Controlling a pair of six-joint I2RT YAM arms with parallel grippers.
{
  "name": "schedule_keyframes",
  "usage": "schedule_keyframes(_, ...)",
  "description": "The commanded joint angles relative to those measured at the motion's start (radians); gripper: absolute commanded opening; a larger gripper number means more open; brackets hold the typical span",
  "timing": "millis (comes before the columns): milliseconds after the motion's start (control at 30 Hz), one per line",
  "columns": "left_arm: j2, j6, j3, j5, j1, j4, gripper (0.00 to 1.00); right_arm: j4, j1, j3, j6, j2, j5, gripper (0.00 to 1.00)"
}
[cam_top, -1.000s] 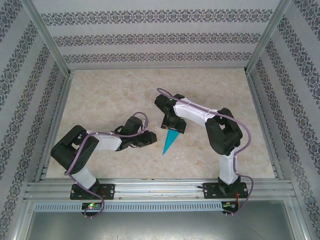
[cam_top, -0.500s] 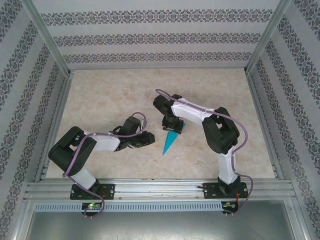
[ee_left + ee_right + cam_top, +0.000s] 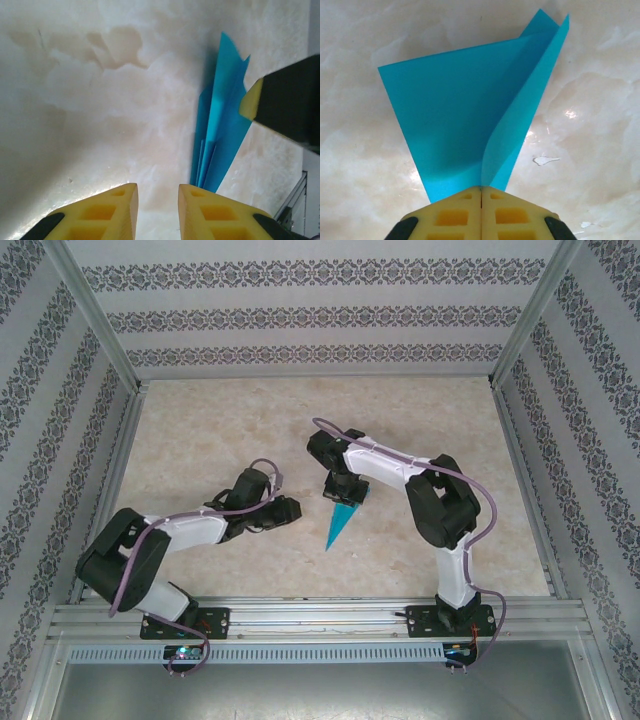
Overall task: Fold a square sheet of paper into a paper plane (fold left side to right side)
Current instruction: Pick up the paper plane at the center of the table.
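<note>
Right gripper (image 3: 481,194) is clamped, pads pressed flat together on the wide tail end of the paper plane (image 3: 455,110). One flap curls up off the table (image 3: 200,430) and runs into the seam between my pads, so I read that as a pinch on the paper. The paper plane is a narrow teal dart around mid-table, tip pointing back toward my bases, tail under the right gripper. Left gripper (image 3: 157,200) is slack: pads parted with a clear gap, nothing in it, bare marbled surface below. From above it sits just left of the dart, not touching it. The left wrist camera sees the folded layers edge-on, fanned slightly, with my right pad at the far end.
</note>
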Motion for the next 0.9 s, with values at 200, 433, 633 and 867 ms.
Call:
schedule_keyframes(200, -0.254, 0.067, -0.009, -0.058, 0.114, -0.164, 0.30, 0.033, 0.018, -0.068, -0.009, -0.234, 0.037, 0.00)
schedule_keyframes(433, -0.479, 0.123, 0.010, -0.127, 0.212, -0.255, 0.42, 0.312, -0.015, -0.237, -0.223, -0.463, -0.015, 0.00)
schedule_keyframes(633, -0.609, 0.162, 0.013, -0.174, 0.258, -0.248, 0.49, 0.713, -0.161, -0.470, -0.339, -0.602, -0.412, 0.00)
schedule_keyframes(867, -0.618, 0.146, 0.030, -0.156, 0.288, -0.244, 0.50, 1.011, -0.259, -0.620, -0.326, -0.570, -0.694, 0.00)
